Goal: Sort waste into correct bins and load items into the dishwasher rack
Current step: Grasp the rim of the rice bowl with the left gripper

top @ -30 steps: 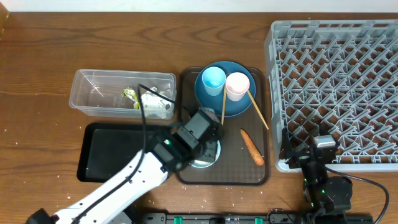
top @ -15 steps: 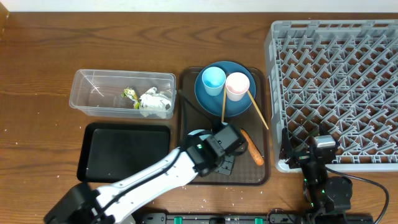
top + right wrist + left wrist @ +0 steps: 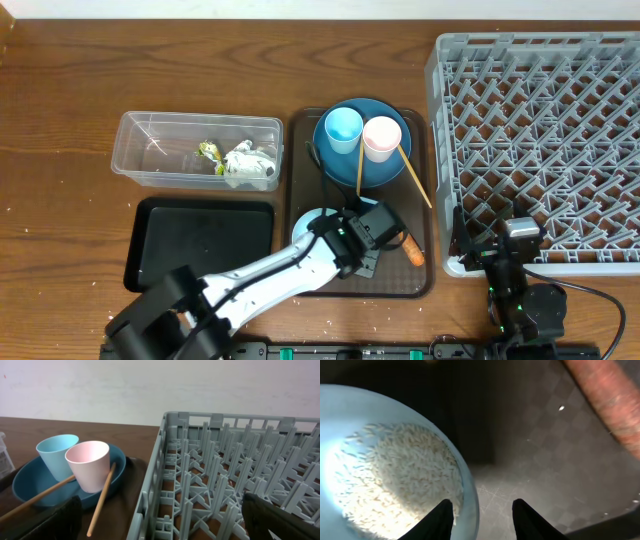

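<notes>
Far L: the clear tub (image 3: pixel 135 160) is holding the green-yellow wrapper (image 3: pixel 210 155) and the paper wad (image 3: pixel 250 162), so those two bits of waste are reading as sorted. Below it, the black tray (image 3: pixel 200 245) is showing nothing inside.

Centre: the bowl (image 3: pixel 305 225) is sitting on the brown serving tray (image 3: pixel 400 280) w/ rice (image 3: pixel 400 475) inside, not emptied. The left gripper (image 3: pixel 482 512) is hanging low over it, claw part open, holding nothing; one finger is lying over the rim, the other outside toward the carrot (image 3: pixel 412 252), which is lying on the serving tray just R of the bowl, unsorted.

Behind them, the plate (image 3: pixel 385 170) is carrying the blue cup (image 3: pixel 343 127) and the pink cup (image 3: pixel 381 137), chopsticks (image 3: pixel 415 180) leaning across it. None loaded.

R: the rack (image 3: pixel 540 130) is standing bare. The right gripper (image 3: pixel 162 520) is sitting at its near corner, claw wide, gripping nothing.

Judging approx: 2 waste items done; carrot, rice and all dishes are waiting.
</notes>
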{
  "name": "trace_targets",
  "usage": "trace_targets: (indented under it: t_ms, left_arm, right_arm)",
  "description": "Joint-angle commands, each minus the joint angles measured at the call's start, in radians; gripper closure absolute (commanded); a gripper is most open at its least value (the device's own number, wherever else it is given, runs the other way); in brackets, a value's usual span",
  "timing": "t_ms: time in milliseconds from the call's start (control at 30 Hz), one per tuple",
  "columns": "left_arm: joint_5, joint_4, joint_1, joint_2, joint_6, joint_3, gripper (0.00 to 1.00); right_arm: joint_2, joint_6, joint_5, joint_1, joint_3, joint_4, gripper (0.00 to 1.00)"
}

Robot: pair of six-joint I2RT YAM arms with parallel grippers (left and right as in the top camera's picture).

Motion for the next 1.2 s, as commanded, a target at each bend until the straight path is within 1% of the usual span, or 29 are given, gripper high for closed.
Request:
trace_targets:
  t_ms: [0,100,167,267,300,333,500,533,567,867,967,1000,1067,1167]
  left_arm:
    - [-0.051,0.001,-0.006,0.025,-0.008,0.005,0.63]
    - [-0.084,0.002,-0.006,0.025,-0.009,0.005,0.67]
    - [-0.092,0.002,-0.006,0.025,-0.009,0.005,0.71]
    - [-0.098,0.002,-0.006,0.025,-0.009,0.005,0.8]
    - [-0.098,0.002,-0.006,0.025,-0.009,0.005,0.82]
    - [-0.098,0.002,-0.006,0.025,-0.009,0.005,0.87]
    - [-0.098,0.002,-0.006,0.025,-0.009,0.005,0.89]
    - [-0.098,0.002,-0.006,0.025,-0.009,0.005,0.92]
    - [-0.098,0.002,-0.006,0.025,-0.009,0.005,0.93]
    - [-0.098,0.002,-0.006,0.025,-0.009,0.005,0.94]
    - [-0.098,0.002,-0.006,0.025,-0.009,0.005,0.92]
    - [-0.098,0.002,-0.006,0.025,-0.009,0.005,0.91]
    - [-0.098,0.002,-0.006,0.025,-0.009,0.005,0.83]
    - [-0.098,0.002,-0.006,0.025,-0.009,0.005,0.83]
  right_arm:
    - [-0.005,-0.008,0.001,-0.006,-0.002,-0.004,0.01]
    - [-0.005,-0.008,0.001,-0.006,-0.002,-0.004,0.01]
    - [-0.005,-0.008,0.001,-0.006,-0.002,-0.004,0.01]
    - [-0.005,-0.008,0.001,-0.006,-0.002,-0.004,0.01]
    - [-0.005,-0.008,0.001,-0.006,-0.002,-0.004,0.01]
    - [-0.005,-0.008,0.001,-0.006,-0.002,-0.004,0.01]
    - [-0.005,-0.008,0.001,-0.006,-0.002,-0.004,0.01]
    - [-0.005,-0.008,0.001,-0.006,-0.002,-0.004,0.01]
    - [-0.005,-0.008,0.001,-0.006,-0.002,-0.004,0.01]
    - [-0.005,-0.008,0.001,-0.006,-0.002,-0.004,0.01]
    - [-0.005,-0.008,0.001,-0.006,-0.002,-0.004,0.01]
    - [-0.005,-0.008,0.001,-0.006,-0.002,-0.004,0.01]
    - [-0.005,-0.008,0.001,-0.006,-0.002,-0.004,0.01]
    - [-0.005,-0.008,0.001,-0.006,-0.002,-0.004,0.01]
